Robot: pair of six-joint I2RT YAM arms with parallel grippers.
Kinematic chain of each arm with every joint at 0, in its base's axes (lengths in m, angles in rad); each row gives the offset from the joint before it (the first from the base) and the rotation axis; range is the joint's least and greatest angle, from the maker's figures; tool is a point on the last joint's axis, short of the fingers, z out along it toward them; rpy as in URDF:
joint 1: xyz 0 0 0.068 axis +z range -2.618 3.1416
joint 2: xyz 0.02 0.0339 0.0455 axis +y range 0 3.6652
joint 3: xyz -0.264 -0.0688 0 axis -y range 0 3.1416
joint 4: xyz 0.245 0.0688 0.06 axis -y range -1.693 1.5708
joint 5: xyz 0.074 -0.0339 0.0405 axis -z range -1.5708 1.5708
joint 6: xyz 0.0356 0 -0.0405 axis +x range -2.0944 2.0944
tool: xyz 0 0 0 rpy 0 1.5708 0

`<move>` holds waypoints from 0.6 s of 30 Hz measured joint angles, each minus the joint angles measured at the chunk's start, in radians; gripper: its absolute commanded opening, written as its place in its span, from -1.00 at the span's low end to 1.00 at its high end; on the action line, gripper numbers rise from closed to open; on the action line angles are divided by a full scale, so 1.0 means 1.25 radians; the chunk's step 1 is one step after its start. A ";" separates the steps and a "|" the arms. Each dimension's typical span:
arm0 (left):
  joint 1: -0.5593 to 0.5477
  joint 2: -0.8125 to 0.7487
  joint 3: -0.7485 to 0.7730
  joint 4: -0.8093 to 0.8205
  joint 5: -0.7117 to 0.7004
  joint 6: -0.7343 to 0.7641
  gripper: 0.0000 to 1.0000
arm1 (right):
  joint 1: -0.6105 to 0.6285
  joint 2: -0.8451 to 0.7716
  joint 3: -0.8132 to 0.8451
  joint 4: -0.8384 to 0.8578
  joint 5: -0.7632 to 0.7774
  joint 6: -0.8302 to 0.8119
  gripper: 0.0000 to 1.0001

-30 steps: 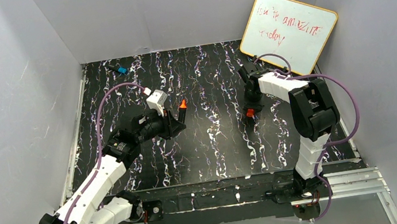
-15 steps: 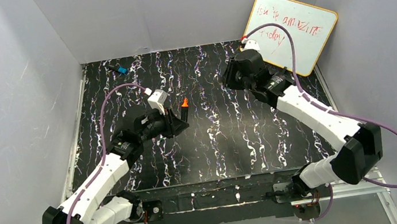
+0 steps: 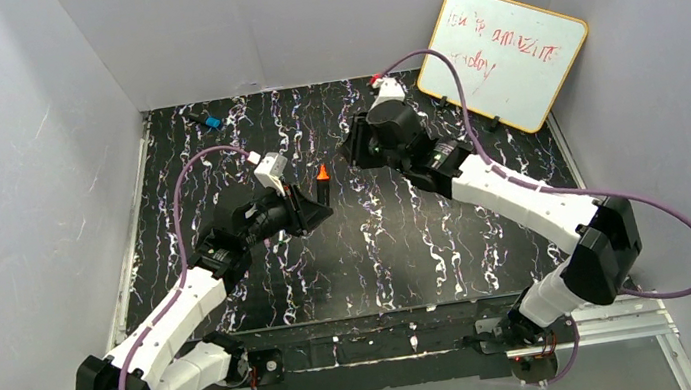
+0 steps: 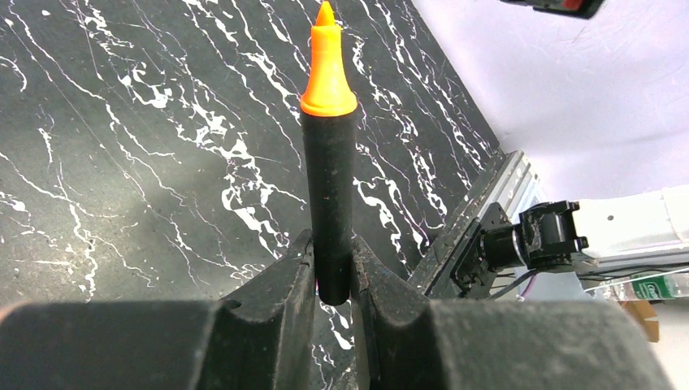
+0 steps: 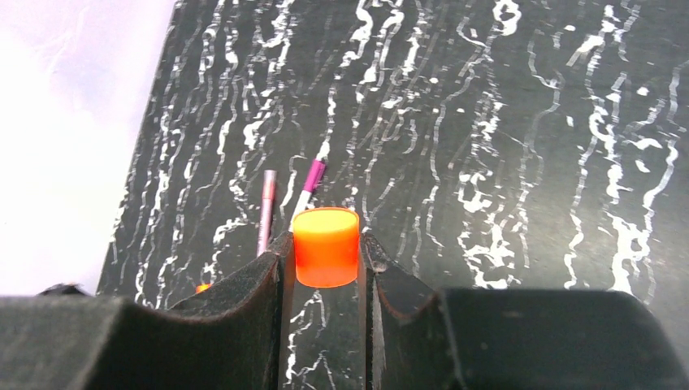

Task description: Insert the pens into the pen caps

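My left gripper [image 4: 331, 248] is shut on the lower end of a short black marker [image 4: 331, 195]. The marker stands upright with its bare orange tip [image 4: 327, 69] pointing up; from above, this marker [image 3: 323, 184] is left of centre, held by the left gripper [image 3: 317, 209]. My right gripper [image 5: 326, 248] is shut on a bright orange pen cap [image 5: 326, 246]. Seen from above, the right gripper [image 3: 353, 150] hangs just right of and behind the marker tip, apart from it. A pink-purple pen [image 5: 266, 210] and a white pen with a magenta end [image 5: 306, 187] lie side by side on the table.
The table [image 3: 398, 238] is black with white marbling and has pale walls on three sides. A small black piece with a blue end [image 3: 209, 121] lies at the back left. A whiteboard [image 3: 502, 53] leans at the back right. Purple cables loop over both arms.
The right arm has swung from the right side to the back centre, carrying the orange cap close to the marker. The left gripper has shifted slightly right and stood the marker more upright.
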 measured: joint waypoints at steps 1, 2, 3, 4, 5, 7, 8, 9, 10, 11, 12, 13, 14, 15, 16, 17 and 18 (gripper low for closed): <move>0.000 0.000 0.000 0.002 0.001 -0.002 -1.00 | 0.010 0.005 0.006 0.005 0.000 0.000 -0.57; 0.000 0.000 0.000 0.003 0.001 -0.004 -1.00 | 0.018 0.010 0.013 0.010 0.001 -0.001 -0.57; 0.000 0.000 0.000 0.003 0.001 -0.006 -1.00 | 0.025 0.014 0.022 0.014 0.001 -0.003 -0.57; 0.000 0.000 0.000 0.003 0.002 -0.008 -1.00 | 0.032 0.016 0.030 0.016 0.001 -0.004 -0.57; 0.000 0.000 -0.001 0.004 0.002 -0.009 -1.00 | 0.038 0.019 0.041 0.018 0.002 -0.006 -0.57; 0.000 0.000 -0.002 0.006 0.002 -0.012 -1.00 | 0.042 0.022 0.061 0.026 0.002 -0.009 -0.57; 0.000 0.000 -0.003 0.007 0.002 -0.012 -1.00 | 0.043 0.023 0.070 0.030 0.002 -0.010 -0.57; 0.000 0.000 -0.003 0.008 0.002 -0.012 -1.00 | 0.045 0.024 0.079 0.034 0.002 -0.012 -0.57; 0.000 0.000 -0.003 0.009 0.003 -0.012 -1.00 | 0.046 0.026 0.087 0.039 0.002 -0.013 -0.57; 0.000 0.000 -0.003 0.009 0.003 -0.012 -1.00 | 0.046 0.027 0.091 0.046 0.002 -0.014 -0.57; 0.000 0.000 -0.003 0.009 0.003 -0.012 -1.00 | 0.046 0.029 0.092 0.053 0.002 -0.015 -0.57; 0.000 0.000 -0.003 0.009 0.003 -0.012 -1.00 | 0.047 0.031 0.093 0.059 0.002 -0.016 -0.57; 0.000 0.000 -0.003 0.009 0.003 -0.012 -1.00 | 0.048 0.035 0.093 0.061 0.002 -0.016 -0.57; 0.000 0.000 -0.003 0.009 0.003 -0.012 -1.00 | 0.050 0.042 0.093 0.063 0.002 -0.016 -0.57; 0.000 0.000 -0.003 0.009 0.003 -0.012 -1.00 | 0.051 0.049 0.093 0.066 0.001 -0.016 -0.57; 0.000 0.000 -0.003 0.009 0.003 -0.012 -1.00 | 0.052 0.057 0.093 0.067 -0.002 -0.016 -0.57; 0.000 0.000 -0.003 0.009 0.003 -0.012 -1.00 | 0.054 0.064 0.093 0.069 -0.003 -0.016 -0.57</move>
